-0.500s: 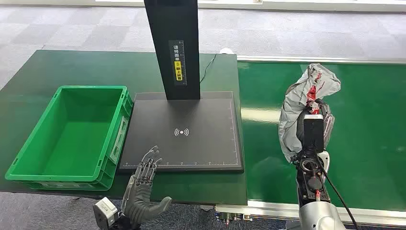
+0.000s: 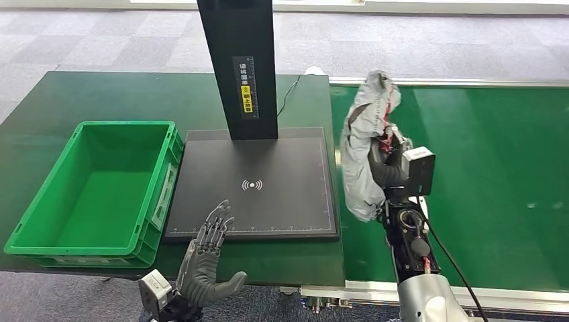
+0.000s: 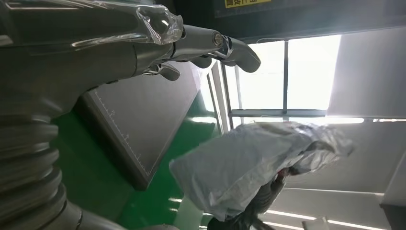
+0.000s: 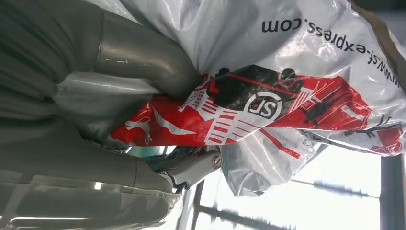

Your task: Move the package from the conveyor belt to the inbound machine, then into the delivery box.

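Note:
The package (image 2: 362,144) is a crumpled grey plastic mailer with red and black print (image 4: 268,110). My right hand (image 2: 388,164) grips it and holds it up in the air over the left edge of the green conveyor belt (image 2: 483,174), just right of the black inbound machine pad (image 2: 268,194). The mailer (image 3: 249,165) also hangs in the left wrist view, beyond the pad's corner. My left hand (image 2: 204,258) hovers at the pad's near left corner, fingers spread, holding nothing. The green delivery box (image 2: 100,191) stands empty left of the pad.
The machine's black post (image 2: 241,67) rises from the back of the pad, with a cable trailing behind it. Pad and box rest on a dark green table (image 2: 67,94). Grey carpet floor lies beyond.
My right hand has carried the package left, from over the belt to the belt's left edge beside the pad. The left hand has shifted only slightly.

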